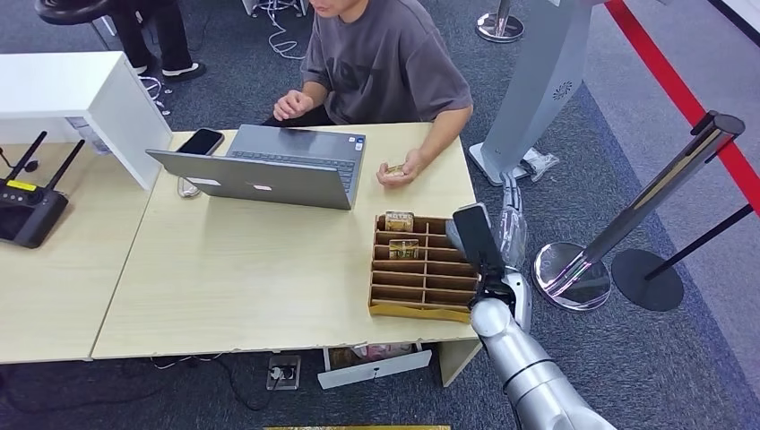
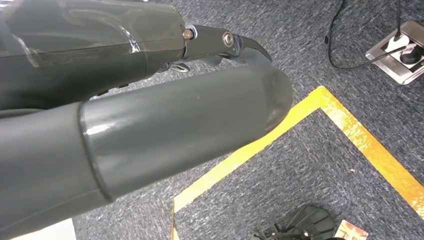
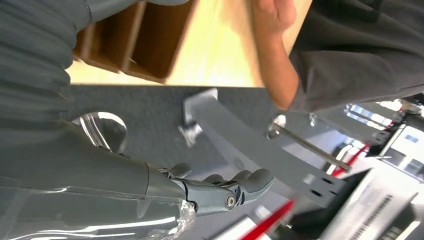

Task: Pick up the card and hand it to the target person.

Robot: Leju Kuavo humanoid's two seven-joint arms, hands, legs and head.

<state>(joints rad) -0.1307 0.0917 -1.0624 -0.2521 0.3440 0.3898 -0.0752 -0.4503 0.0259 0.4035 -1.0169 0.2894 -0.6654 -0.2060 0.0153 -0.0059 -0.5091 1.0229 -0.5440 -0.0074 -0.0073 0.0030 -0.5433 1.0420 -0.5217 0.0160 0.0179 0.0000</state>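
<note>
Head view, right robot hand (image 1: 511,215) beside wooden organizer (image 1: 421,269), fingers extended, holding nothing, person's hand (image 1: 399,168) holding card (image 1: 394,168)

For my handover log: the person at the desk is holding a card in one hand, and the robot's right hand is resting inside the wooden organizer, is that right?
Not quite. The person's hand does hold a card, but the right hand is not inside the wooden organizer; the head view shows it beside the desk, over the carpet.

office | desk (image 1: 224,278) – laptop (image 1: 269,170) – router (image 1: 27,206) | grey carpet (image 1: 627,376)
</note>
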